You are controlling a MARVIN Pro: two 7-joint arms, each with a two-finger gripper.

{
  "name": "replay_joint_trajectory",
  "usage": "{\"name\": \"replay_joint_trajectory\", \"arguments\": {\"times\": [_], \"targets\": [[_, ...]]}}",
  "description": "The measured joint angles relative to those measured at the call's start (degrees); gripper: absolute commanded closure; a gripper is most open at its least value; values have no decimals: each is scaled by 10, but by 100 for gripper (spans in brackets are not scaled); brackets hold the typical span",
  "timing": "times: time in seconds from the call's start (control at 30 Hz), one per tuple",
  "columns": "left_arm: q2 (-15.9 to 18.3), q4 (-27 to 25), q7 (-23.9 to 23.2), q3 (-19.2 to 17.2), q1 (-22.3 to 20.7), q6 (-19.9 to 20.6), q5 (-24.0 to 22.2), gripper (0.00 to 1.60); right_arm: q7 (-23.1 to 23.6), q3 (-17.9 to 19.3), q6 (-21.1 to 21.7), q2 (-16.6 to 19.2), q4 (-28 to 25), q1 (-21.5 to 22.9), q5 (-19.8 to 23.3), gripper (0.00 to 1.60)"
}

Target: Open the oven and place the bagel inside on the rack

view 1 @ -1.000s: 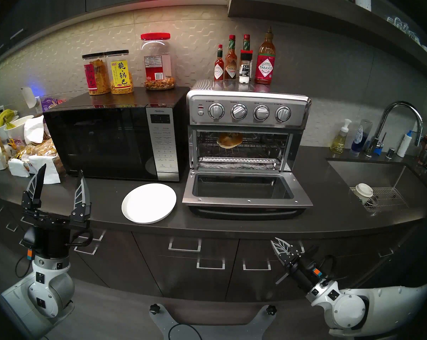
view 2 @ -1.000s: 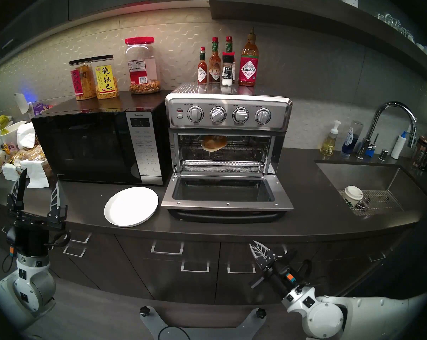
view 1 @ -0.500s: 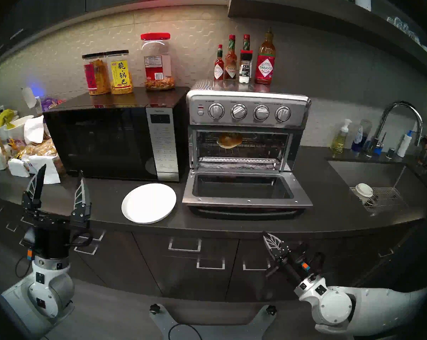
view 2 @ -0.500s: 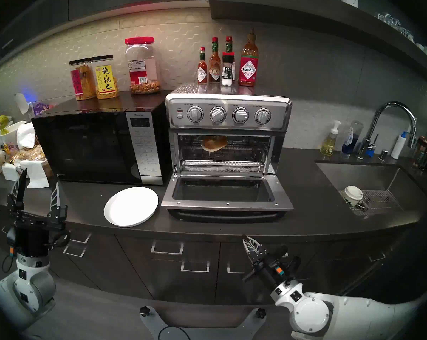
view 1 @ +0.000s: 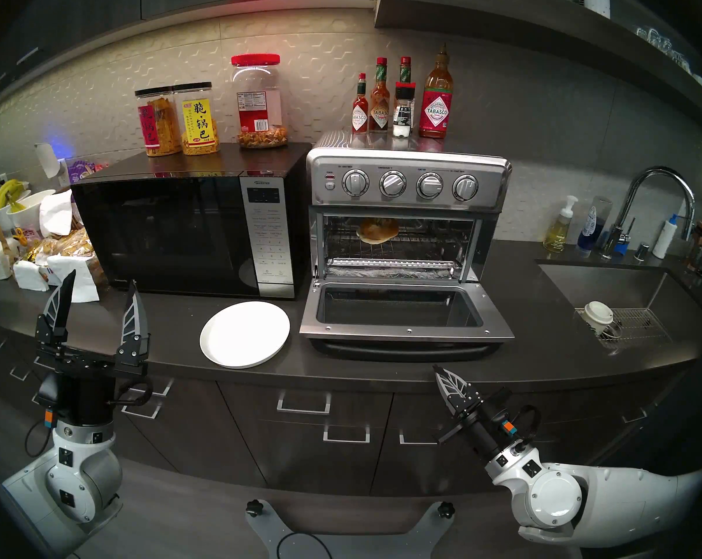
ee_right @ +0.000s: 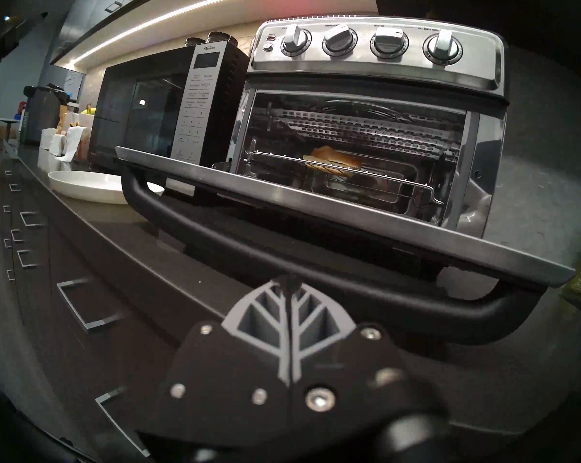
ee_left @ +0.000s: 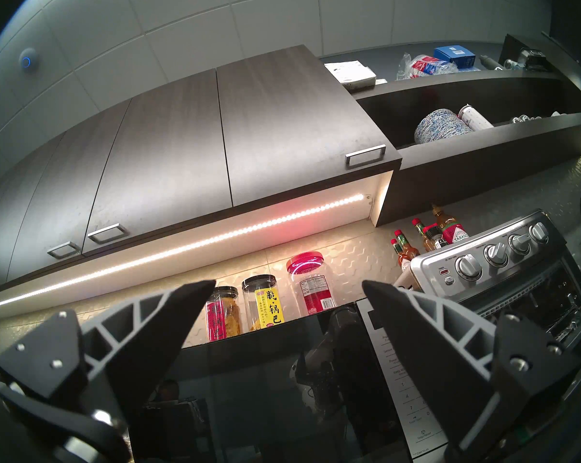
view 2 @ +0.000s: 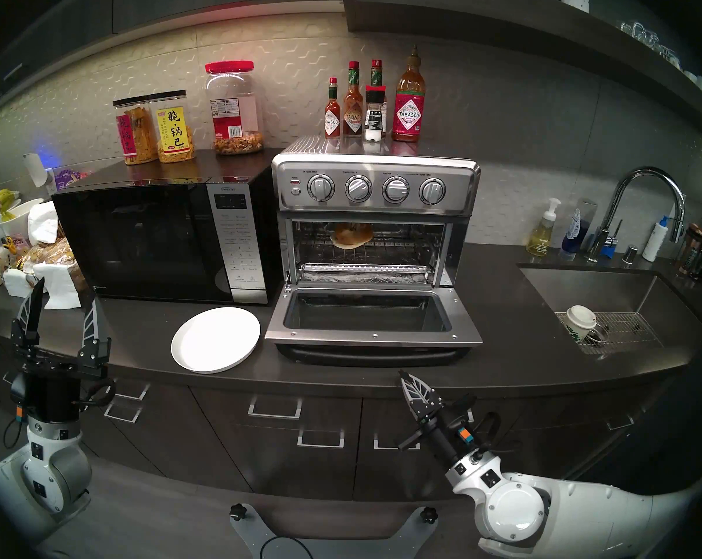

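Sitting on rack [view 1: 397, 239], frame centre, inside open toaster oven [view 1: 407, 183]: bagel [view 1: 377, 230]. Placement looking done; door possibly left. Left gripper [view 1: 99, 292] gaping wide, empty; right gripper [view 1: 440, 374] pinched closed, empty.

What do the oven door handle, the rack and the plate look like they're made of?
Handle: matte black, no shine, probably plastic or coated metal. Rack: thin bright wire, looks like chromed steel. Plate: plain glossy white, ceramic or melamine; can't tell which.

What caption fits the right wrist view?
Shut right claw below the open toaster oven's door handle; bagel on rack.
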Motion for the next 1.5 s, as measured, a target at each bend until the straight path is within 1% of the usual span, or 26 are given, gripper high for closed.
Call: {"name": "replay_joint_trajectory", "arguments": {"times": [0.3, 0.53, 0.73, 1.03, 1.5], "targets": [[0, 0, 0, 0, 0, 0, 0, 0, 1, 0, 3, -5, -9, 1, 1, 160], [0, 0, 0, 0, 0, 0, 0, 0, -3, 1, 4, 2, -24, 0, 0, 160], [0, 0, 0, 0, 0, 0, 0, 0, -3, 1, 5, 3, -23, 1, 8, 160], [0, 0, 0, 0, 0, 0, 0, 0, 13, 1, 18, -12, -19, 6, 27, 160], [0, 0, 0, 0, 0, 0, 0, 0, 23, 8, 35, -31, -20, 15, 51, 160]]}}
